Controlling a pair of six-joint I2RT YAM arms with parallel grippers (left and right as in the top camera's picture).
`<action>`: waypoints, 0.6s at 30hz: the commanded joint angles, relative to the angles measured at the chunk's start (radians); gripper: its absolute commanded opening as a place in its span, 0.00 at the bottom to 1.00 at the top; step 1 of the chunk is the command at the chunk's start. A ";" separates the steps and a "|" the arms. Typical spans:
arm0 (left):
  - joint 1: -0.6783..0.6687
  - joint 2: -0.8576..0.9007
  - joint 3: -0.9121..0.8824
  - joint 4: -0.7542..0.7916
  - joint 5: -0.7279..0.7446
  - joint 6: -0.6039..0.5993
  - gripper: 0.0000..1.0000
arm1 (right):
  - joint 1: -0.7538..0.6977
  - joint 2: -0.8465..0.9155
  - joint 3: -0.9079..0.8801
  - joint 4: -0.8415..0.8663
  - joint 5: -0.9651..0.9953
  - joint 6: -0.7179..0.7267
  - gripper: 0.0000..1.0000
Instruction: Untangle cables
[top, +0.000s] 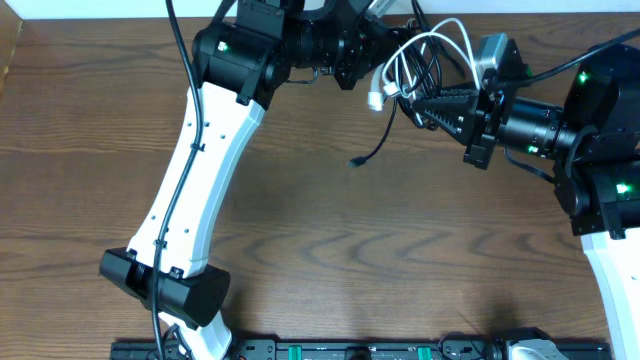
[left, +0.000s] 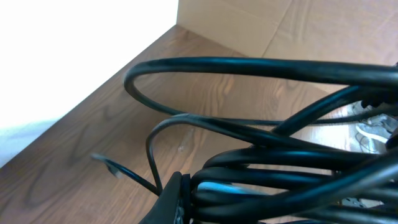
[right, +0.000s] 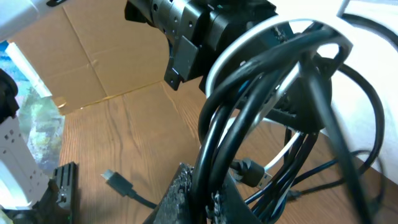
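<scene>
At the near edge of the worktop (top: 330, 250) the left arm (top: 190, 200) rises from its dark base and slants away toward the far side, while the right arm (top: 600, 150) comes in from the right. Between them the brown wood lies bare up to a small plug (top: 355, 160), the loose end of the black cable (left: 249, 65), which hangs above the surface with its tail curving up and to the right into the tangle.

Beyond that plug both end effectors meet at the bundle, lifted off the wood. The right end effector (top: 425, 105) points left with its fingers closed tight; its own camera shows several black strands running down into the pinch. The left end effector (top: 365, 65) sits just beside it, at the far edge, also fully closed, with black loops bunched against its finger (left: 174, 199) in the left wrist view. How many strands each one grips I cannot tell.

The white cable (top: 445, 40) loops through the same knot, arching over the black coils between the two end effectors, and its white plug (top: 377, 100) hangs down at the left side of the bundle, just under the left end effector.

At the left side of the worktop stands a sheet of brown cardboard (right: 93, 56).
</scene>
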 joint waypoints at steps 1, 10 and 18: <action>0.006 0.013 -0.004 0.006 -0.081 -0.010 0.08 | 0.005 -0.005 0.008 0.003 -0.041 -0.011 0.01; 0.037 0.013 -0.004 0.001 -0.282 -0.037 0.08 | 0.004 -0.005 0.008 -0.020 0.068 -0.007 0.01; 0.169 0.010 -0.004 -0.009 -0.281 -0.095 0.07 | -0.038 -0.005 0.008 -0.024 0.090 0.001 0.01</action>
